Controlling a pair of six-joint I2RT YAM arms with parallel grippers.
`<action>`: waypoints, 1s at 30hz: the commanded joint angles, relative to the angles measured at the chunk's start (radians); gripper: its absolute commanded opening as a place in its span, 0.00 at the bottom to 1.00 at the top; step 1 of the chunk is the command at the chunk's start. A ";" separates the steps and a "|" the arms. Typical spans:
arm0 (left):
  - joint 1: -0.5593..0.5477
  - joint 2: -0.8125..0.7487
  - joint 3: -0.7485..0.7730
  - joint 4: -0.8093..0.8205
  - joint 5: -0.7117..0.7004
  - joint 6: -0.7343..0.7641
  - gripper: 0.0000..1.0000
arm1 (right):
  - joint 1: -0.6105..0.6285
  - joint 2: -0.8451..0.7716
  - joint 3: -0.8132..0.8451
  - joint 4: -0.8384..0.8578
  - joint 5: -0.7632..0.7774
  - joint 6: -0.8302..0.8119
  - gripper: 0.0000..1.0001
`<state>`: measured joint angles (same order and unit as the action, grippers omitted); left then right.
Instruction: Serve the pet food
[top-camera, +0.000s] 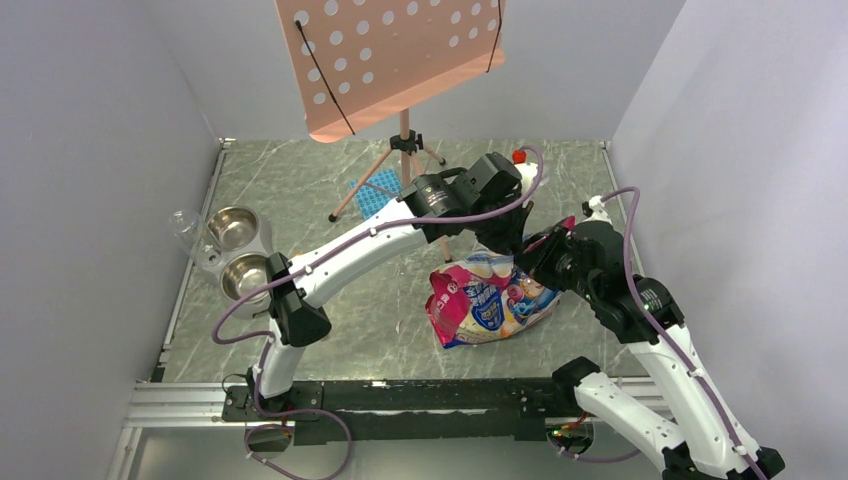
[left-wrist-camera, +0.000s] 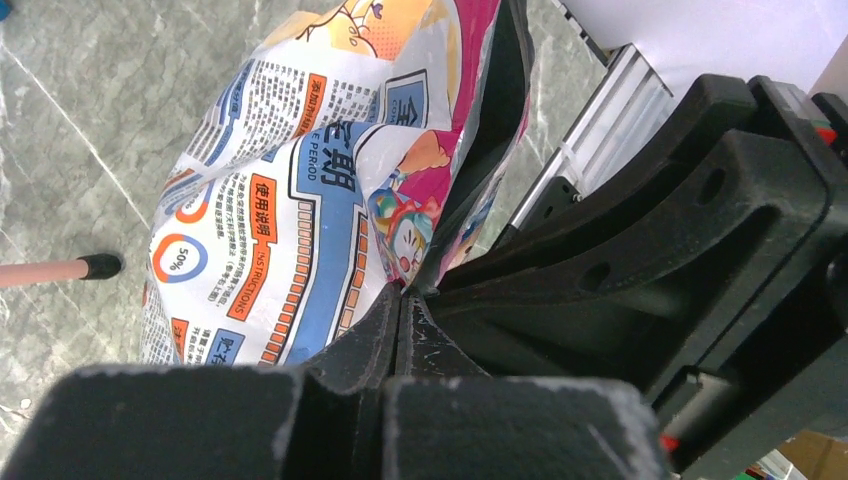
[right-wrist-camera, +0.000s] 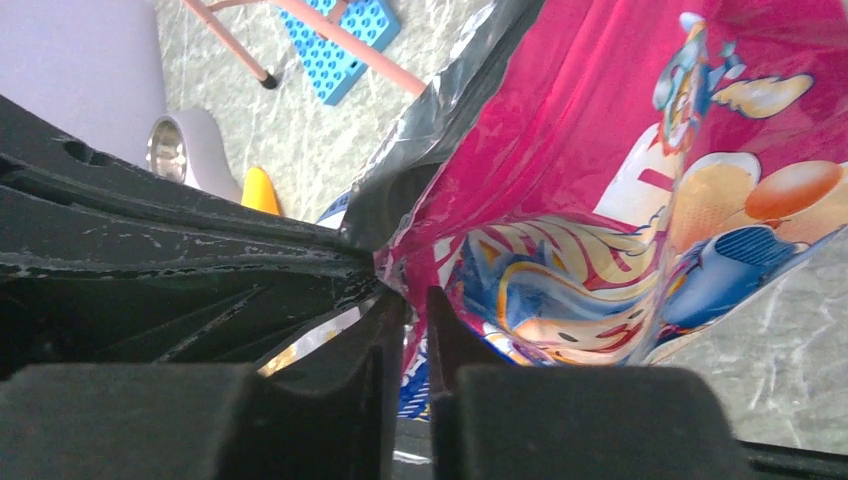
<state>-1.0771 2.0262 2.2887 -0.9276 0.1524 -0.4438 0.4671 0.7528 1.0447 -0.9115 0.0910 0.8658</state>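
The pet food is hidden inside the pink-and-blue printed foil bag (top-camera: 485, 300), which lies mid-table with its top edge raised toward the back. My left gripper (top-camera: 497, 243) is shut on one lip of that top edge; the left wrist view has its jaws (left-wrist-camera: 405, 292) pressed together on the foil beside the printed panel (left-wrist-camera: 290, 200). My right gripper (top-camera: 533, 258) pinches the opposite lip, with pink foil (right-wrist-camera: 600, 150) caught in the narrow slot of its jaws (right-wrist-camera: 415, 297). The two grippers sit close together at the bag's mouth, whose dark inside (left-wrist-camera: 500, 130) shows no contents.
Two steel bowls (top-camera: 232, 228) (top-camera: 245, 277) in a grey holder stand at the left edge. A yellow scoop (right-wrist-camera: 260, 190) lies left of the bag. A pink perforated board (top-camera: 390, 55) on a tripod (top-camera: 405, 150) stands at the back, with a blue rack (top-camera: 378, 188) by its feet.
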 joint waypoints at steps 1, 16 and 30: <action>-0.010 -0.020 0.058 0.011 0.031 -0.027 0.00 | 0.003 0.033 -0.056 -0.008 0.039 -0.002 0.05; 0.000 0.010 0.096 -0.059 -0.103 0.007 0.00 | 0.012 0.057 0.044 -0.274 0.321 0.072 0.00; 0.016 -0.051 0.088 0.033 0.057 -0.044 0.00 | 0.011 0.051 0.142 -0.101 0.192 0.015 0.33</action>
<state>-1.0695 2.0396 2.3409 -0.9546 0.1352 -0.4576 0.4847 0.8013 1.1465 -1.0939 0.2691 0.8970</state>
